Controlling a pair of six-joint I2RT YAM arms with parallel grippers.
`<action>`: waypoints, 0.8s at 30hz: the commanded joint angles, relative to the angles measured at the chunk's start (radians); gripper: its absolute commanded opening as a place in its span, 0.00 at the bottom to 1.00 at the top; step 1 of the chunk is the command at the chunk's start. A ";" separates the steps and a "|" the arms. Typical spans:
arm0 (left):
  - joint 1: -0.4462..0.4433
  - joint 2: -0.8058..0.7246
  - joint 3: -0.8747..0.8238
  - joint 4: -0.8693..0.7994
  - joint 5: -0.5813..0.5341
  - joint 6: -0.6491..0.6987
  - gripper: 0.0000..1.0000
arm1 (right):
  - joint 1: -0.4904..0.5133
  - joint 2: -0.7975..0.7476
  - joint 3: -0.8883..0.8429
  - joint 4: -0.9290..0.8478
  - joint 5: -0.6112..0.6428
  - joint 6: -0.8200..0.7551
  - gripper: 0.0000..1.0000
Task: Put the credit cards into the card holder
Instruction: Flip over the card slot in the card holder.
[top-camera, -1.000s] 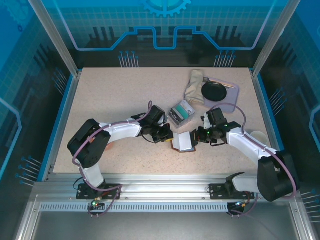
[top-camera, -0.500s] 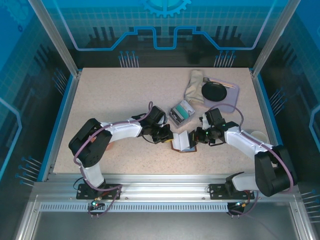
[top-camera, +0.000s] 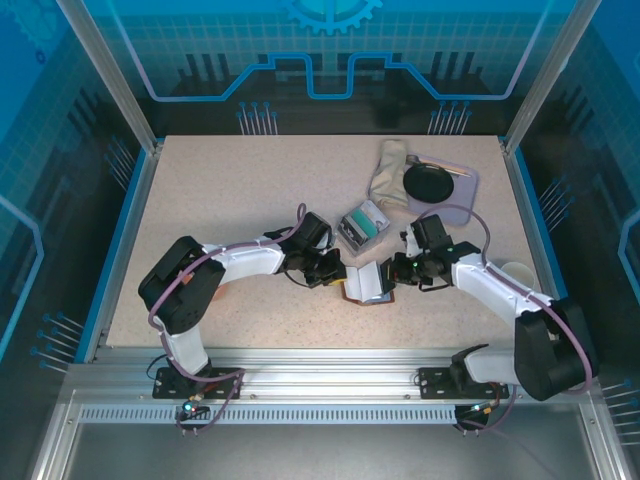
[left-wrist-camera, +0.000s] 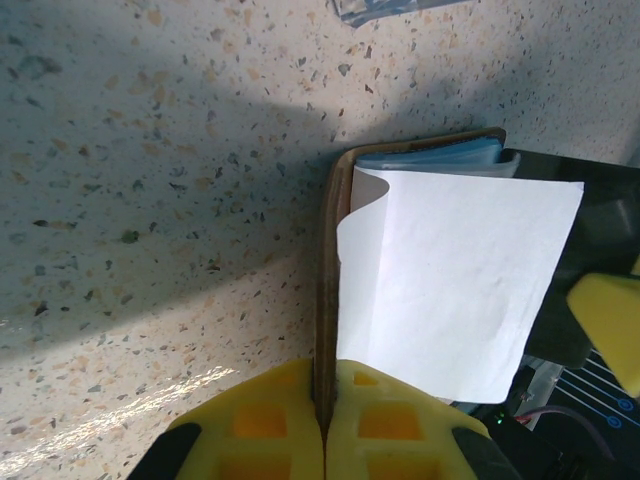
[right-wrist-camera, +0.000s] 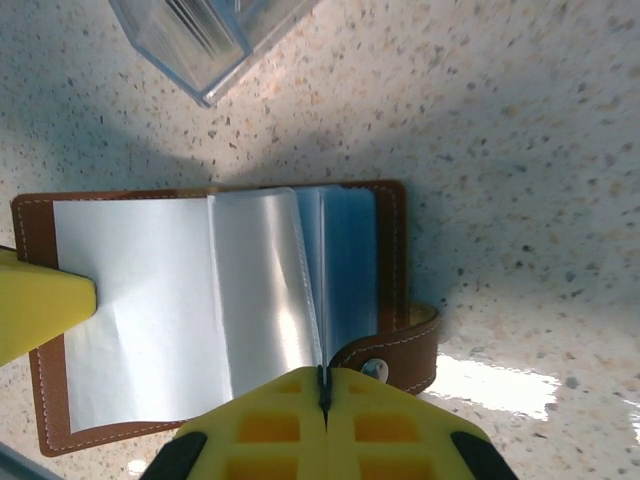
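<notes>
You see the card holder (top-camera: 368, 285) lying open on the speckled table (top-camera: 220, 200), brown stitched leather with glossy clear sleeves (right-wrist-camera: 260, 290). Your left gripper (left-wrist-camera: 323, 400) pinches its thin cover edge between yellow fingers (left-wrist-camera: 260, 425). Your right gripper (right-wrist-camera: 322, 385) nips those sleeves beside the snap tab (right-wrist-camera: 400, 350). Teal credit cards (top-camera: 366, 222) sit in the clear tray (top-camera: 345, 235) behind.

From above, the card holder (top-camera: 367, 284) is too small for me to read its pockets. My right wrist view cuts the clear tray (right-wrist-camera: 190, 45) off at the picture's edge, its contents blurred.
</notes>
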 joint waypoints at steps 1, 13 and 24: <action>0.002 0.015 -0.015 -0.030 -0.011 0.014 0.00 | 0.009 -0.026 0.021 -0.056 0.040 -0.019 0.01; 0.002 0.020 -0.009 -0.033 -0.005 0.015 0.00 | 0.015 0.029 0.005 -0.021 0.026 -0.007 0.01; 0.002 0.031 -0.010 -0.032 -0.005 0.014 0.00 | 0.053 0.097 -0.006 0.008 0.038 0.007 0.01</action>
